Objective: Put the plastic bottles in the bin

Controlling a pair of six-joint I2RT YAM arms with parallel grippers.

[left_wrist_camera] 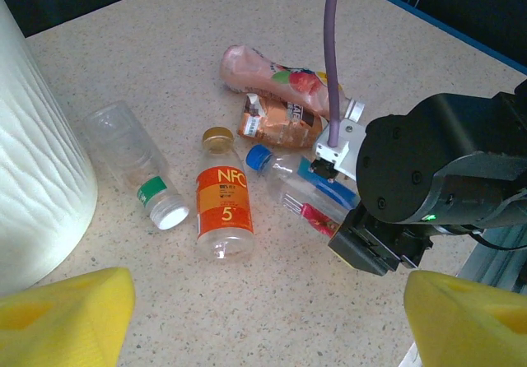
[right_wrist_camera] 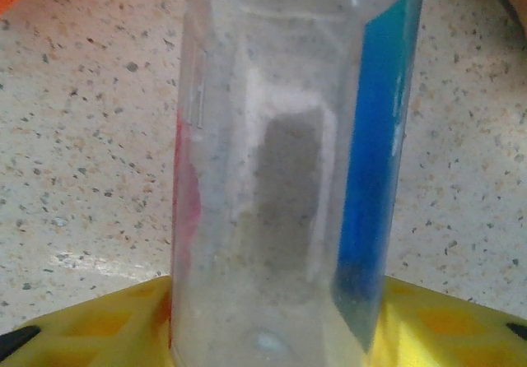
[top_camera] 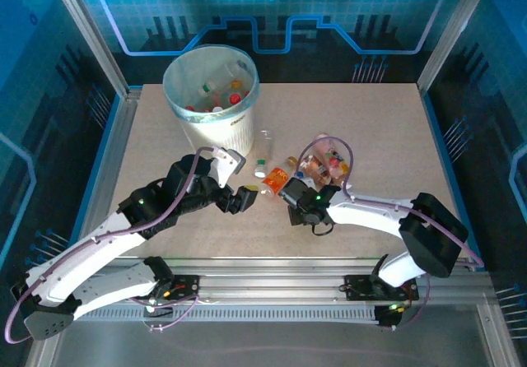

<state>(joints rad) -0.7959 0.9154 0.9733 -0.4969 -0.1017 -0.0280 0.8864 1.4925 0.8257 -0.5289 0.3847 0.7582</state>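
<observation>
left gripper [left_wrist_camera: 268,326]: jaws spread wide, with bare table [left_wrist_camera: 370,46] between its two yellow fingertips [left_wrist_camera: 70,318]; straight ahead of these jaws lies the orange-labelled bottle [left_wrist_camera: 224,206], base toward them and tan cap pointing away; ahead and to the left in the left wrist view lies a clear bottle [left_wrist_camera: 132,161] with a green band, its white cap turned toward the jaws; the two bottles lie just beside each other, apart; the bin [left_wrist_camera: 33,178] stands just beyond the left-hand fingertip in that view, its ribbed whitish wall close to the clear bottle; from above, several bottles with red caps [top_camera: 216,97] show inside the bin, well beyond both pairs of jaws.

right gripper [top_camera: 291,196]: jaws drawn narrow about the blue-capped bottle [left_wrist_camera: 288,188], which lies on the table ahead and to the right of the left jaws; in the right wrist view the yellow pads [right_wrist_camera: 445,322] meet both sides of its body, blue label on one side, red on the other; its blue cap sticks out past these jaws, near the tan cap of the orange-labelled bottle; beyond the right jaws lie a crushed brown-orange bottle [left_wrist_camera: 276,122] and a pink bottle [left_wrist_camera: 268,72], touching one another.
</observation>
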